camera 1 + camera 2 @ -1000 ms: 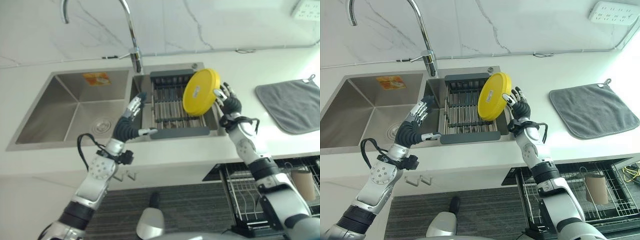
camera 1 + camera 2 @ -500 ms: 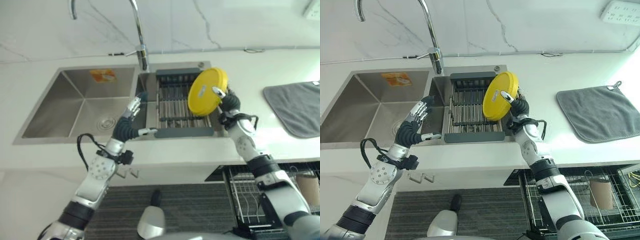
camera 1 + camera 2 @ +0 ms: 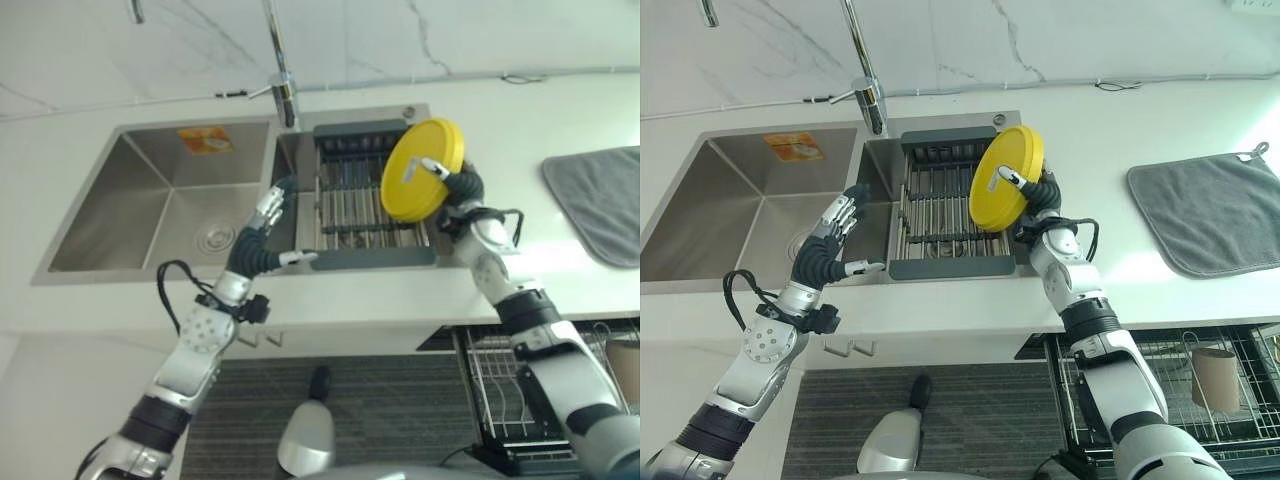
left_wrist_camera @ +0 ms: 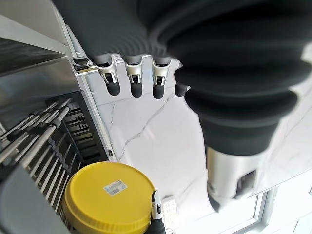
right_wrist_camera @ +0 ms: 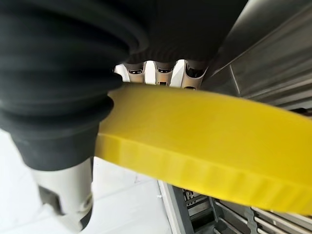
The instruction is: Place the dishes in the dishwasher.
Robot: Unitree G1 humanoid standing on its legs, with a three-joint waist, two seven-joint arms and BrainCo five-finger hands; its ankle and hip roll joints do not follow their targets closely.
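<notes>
A round yellow plate (image 3: 420, 185) stands tilted on edge above the right end of the grey dish rack (image 3: 370, 258) set in the sink's right basin. My right hand (image 3: 1045, 195) is open around it, thumb across the plate's labelled face and fingers behind its rim; the right wrist view shows the plate's edge (image 5: 209, 146) between them. My left hand (image 3: 262, 225) hovers open by the rack's left end, fingers straight, holding nothing. The plate (image 4: 109, 202) also appears past those fingers in the left wrist view.
The steel left basin (image 3: 150, 200) lies left of the rack, the faucet (image 3: 283, 80) behind it. A grey cloth (image 3: 1205, 210) lies on the counter at right. Below the counter, the pulled-out dishwasher rack (image 3: 1180, 370) holds a brown cup (image 3: 1220, 365).
My right hand went from spread fingers at the plate's edge to thumb and fingers open around it. The camera shifted, moving the whole scene. The left hand has kept its pose.
</notes>
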